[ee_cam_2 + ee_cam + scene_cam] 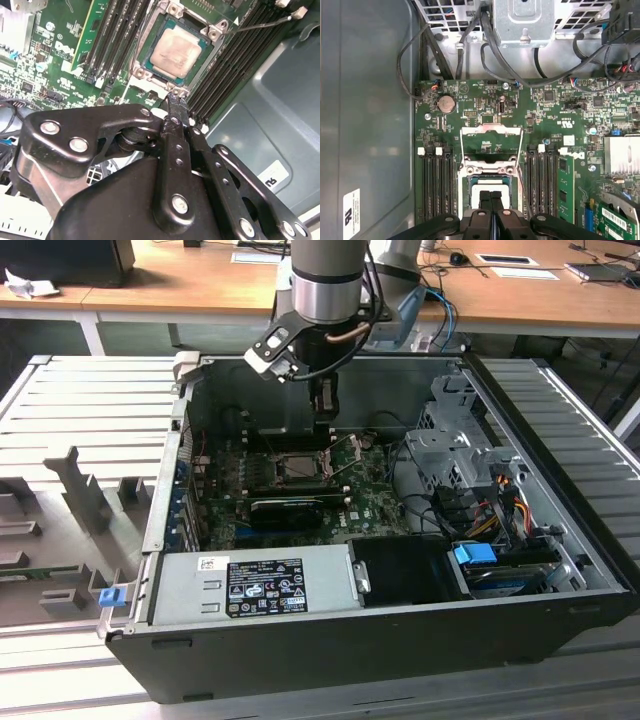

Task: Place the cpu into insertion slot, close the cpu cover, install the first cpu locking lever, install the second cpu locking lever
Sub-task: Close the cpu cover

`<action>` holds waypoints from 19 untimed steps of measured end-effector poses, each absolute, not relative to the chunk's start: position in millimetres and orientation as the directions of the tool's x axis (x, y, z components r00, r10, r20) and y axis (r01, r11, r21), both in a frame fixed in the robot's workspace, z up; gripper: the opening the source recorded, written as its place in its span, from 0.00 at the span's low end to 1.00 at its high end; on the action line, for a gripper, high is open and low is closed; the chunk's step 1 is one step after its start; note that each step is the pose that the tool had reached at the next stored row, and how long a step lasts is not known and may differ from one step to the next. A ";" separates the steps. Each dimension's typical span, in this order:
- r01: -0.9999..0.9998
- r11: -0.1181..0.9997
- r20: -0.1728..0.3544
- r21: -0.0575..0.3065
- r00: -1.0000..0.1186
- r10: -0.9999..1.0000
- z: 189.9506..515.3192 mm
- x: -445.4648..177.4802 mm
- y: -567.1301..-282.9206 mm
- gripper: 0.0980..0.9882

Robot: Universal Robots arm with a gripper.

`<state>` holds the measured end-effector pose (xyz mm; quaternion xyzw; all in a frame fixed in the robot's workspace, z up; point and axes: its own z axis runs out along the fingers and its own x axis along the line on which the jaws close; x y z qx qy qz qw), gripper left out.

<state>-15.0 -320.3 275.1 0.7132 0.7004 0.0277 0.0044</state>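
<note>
cpu (178, 52): small square chip, pale silver-grey top face up, seated flat and square.
insertion slot (138, 73): square socket, silver rim, holds the chip; sits on green board (470, 115).
cpu cover (491, 131): thin metal frame, swung open off the chip, board visible through cut-out.

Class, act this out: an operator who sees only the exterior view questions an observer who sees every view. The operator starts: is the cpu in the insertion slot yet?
Observer: Yes; in the second wrist view the cpu lies flat in the insertion slot, silver face up.
Operator: Is the cpu cover down?
Observer: No; in the first wrist view the cpu cover is raised open, board showing through its cut-out.
Operator: The jaws?
Observer: Pressed together, nothing between them.
</note>
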 end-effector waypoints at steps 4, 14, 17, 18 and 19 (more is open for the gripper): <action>0.999 -0.019 0.033 0.044 0.018 0.999 275.1 -5.7 -320.3 0.01; 0.999 -0.017 0.033 0.040 0.016 0.999 270.6 12.3 -320.5 0.01; 0.999 -0.016 0.033 0.040 0.015 0.999 267.3 19.4 -320.5 0.01; 0.999 -0.011 0.033 0.040 0.010 0.999 265.4 23.1 -320.5 0.01; 0.999 -0.003 0.032 0.040 0.002 0.999 263.8 25.6 -320.5 0.01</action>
